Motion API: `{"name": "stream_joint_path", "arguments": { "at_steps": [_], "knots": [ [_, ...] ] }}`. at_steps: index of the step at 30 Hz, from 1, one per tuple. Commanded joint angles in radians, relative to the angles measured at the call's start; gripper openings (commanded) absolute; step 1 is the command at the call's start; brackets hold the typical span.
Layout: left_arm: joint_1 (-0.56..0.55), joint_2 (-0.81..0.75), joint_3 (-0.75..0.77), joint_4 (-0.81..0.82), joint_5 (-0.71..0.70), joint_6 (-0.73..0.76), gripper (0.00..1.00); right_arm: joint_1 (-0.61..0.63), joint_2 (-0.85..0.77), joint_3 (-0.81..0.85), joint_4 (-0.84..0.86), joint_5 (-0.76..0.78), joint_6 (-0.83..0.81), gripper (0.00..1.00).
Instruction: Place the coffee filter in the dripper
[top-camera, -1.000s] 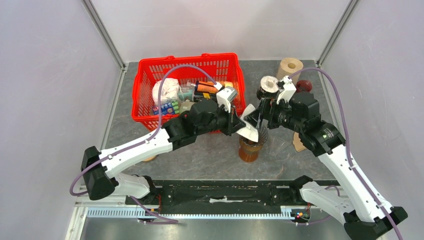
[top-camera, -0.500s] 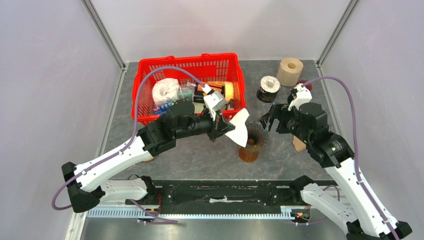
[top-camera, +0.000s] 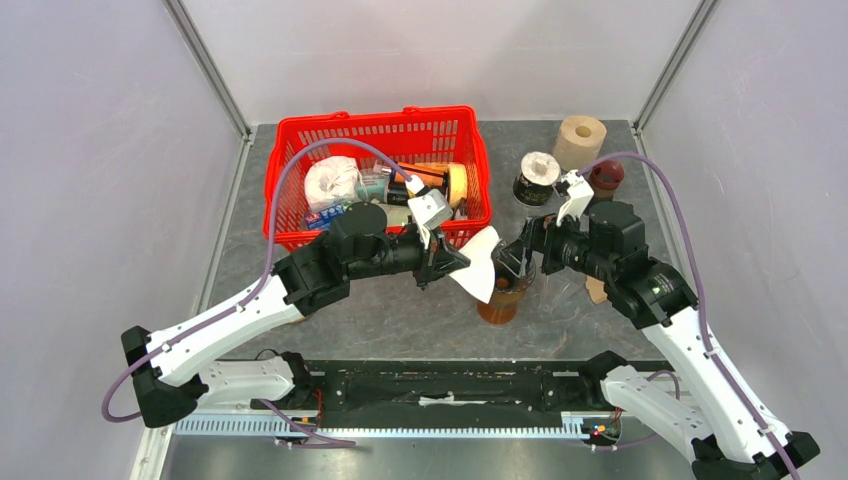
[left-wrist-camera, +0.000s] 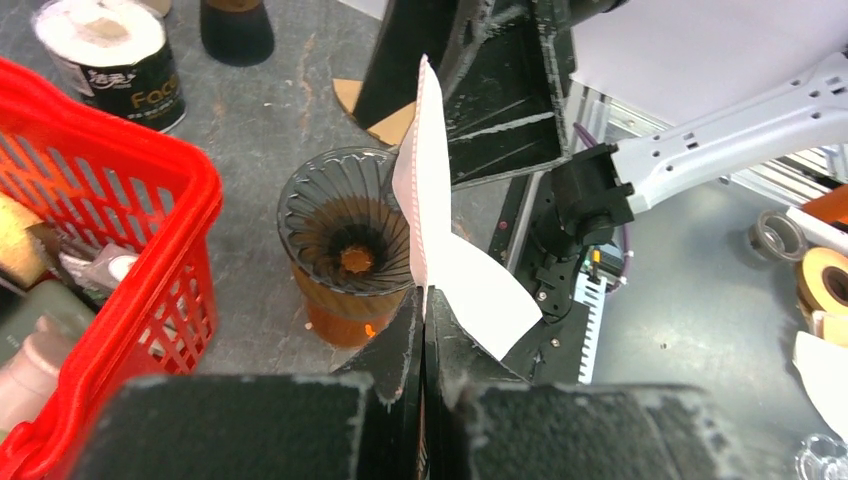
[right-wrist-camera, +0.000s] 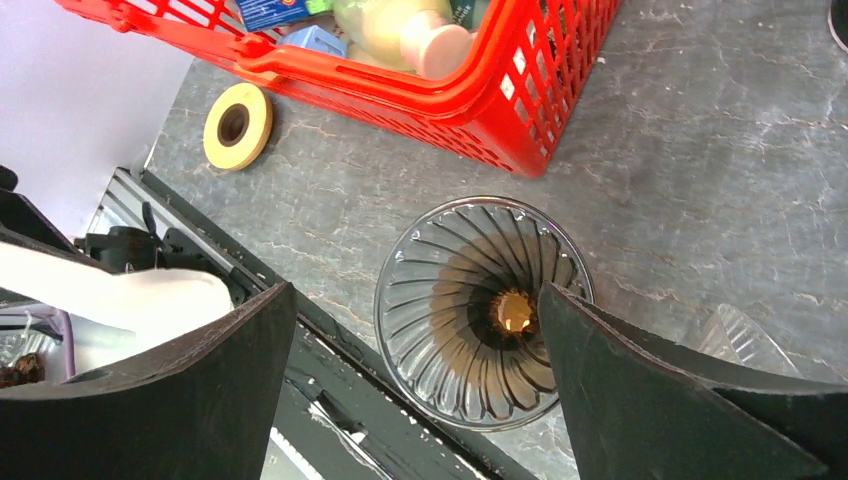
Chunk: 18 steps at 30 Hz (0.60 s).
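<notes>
Grey stone-patterned tabletop (top-camera: 420, 320) between plain pale walls (top-camera: 100, 150) with metal corner posts (top-camera: 205, 65)

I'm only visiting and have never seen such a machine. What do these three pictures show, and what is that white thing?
These are two robot arms bolted at the near edge of a table. One picture looks down from above: the left arm on the left, the right arm on the right. The other two come from a small camera on each wrist, so each arm's own jaws show at the bottom. The left arm's jaws are shut on a white paper coffee filter, held close beside a ribbed glass dripper. The right arm's jaws stand wide open above the dripper, holding nothing. Also on the table: a red basket of odds and ends, a paper roll, a dark tin and a yellow tape roll.
</notes>
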Motion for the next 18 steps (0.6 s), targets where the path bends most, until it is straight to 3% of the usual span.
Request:
{"name": "stream_joint_path", "arguments": {
  "at_steps": [1,7,15,18],
  "knots": [
    [0.004,-0.012,0.002,0.051,0.095,0.046,0.02,0.003,0.002,-0.017,0.102,-0.055,-0.014,0.97],
    [0.004,-0.024,0.004,0.073,0.208,0.034,0.02,0.003,0.042,-0.031,0.169,0.018,-0.014,0.97],
    [0.004,0.009,0.032,0.036,0.053,-0.002,0.02,0.003,-0.005,-0.056,0.225,-0.168,-0.041,0.97],
    [0.004,0.023,0.047,0.022,-0.072,-0.043,0.02,0.003,-0.032,-0.067,0.218,-0.196,-0.047,0.97]
  ]
}}
